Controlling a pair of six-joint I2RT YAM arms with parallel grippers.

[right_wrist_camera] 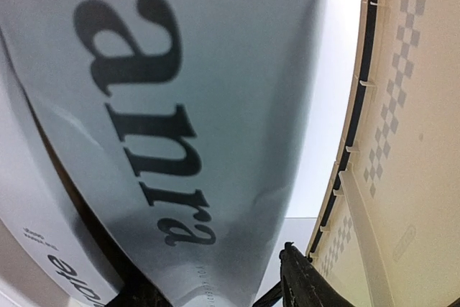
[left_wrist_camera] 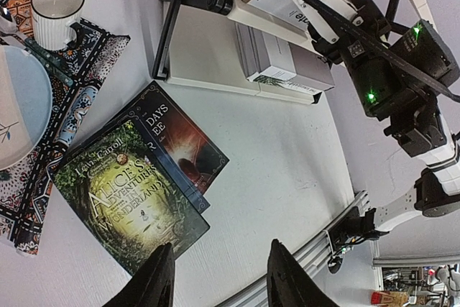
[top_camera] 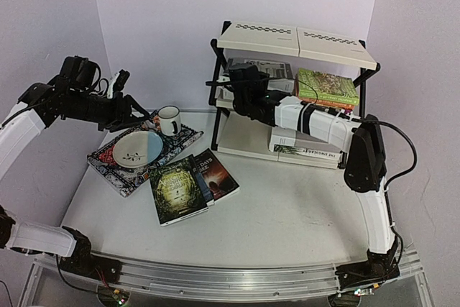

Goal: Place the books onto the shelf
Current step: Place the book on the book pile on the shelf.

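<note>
The shelf [top_camera: 295, 37] stands at the back right. My right gripper [top_camera: 241, 83] reaches into its middle tier, where a grey-white book [right_wrist_camera: 180, 106] lies between the jaws. The jaws are open, and the right fingertip [right_wrist_camera: 305, 278] stands clear of the book's edge below the cream panel [right_wrist_camera: 424, 141]. Green and orange books [top_camera: 327, 88] lie on the same tier, white books [top_camera: 302, 147] on the bottom tier. A green Alice book [top_camera: 176, 188] [left_wrist_camera: 122, 192] overlaps a dark novel [top_camera: 217, 172] [left_wrist_camera: 180, 138] on the table. My left gripper [top_camera: 140, 113] [left_wrist_camera: 219, 278] hovers open and empty.
A patterned placemat [top_camera: 118, 170] at the left carries a plate [top_camera: 138, 149] and a white mug [top_camera: 169, 120]. A metal rail [top_camera: 230, 278] runs along the near table edge. The right arm [left_wrist_camera: 402, 84] stretches across the front of the shelf.
</note>
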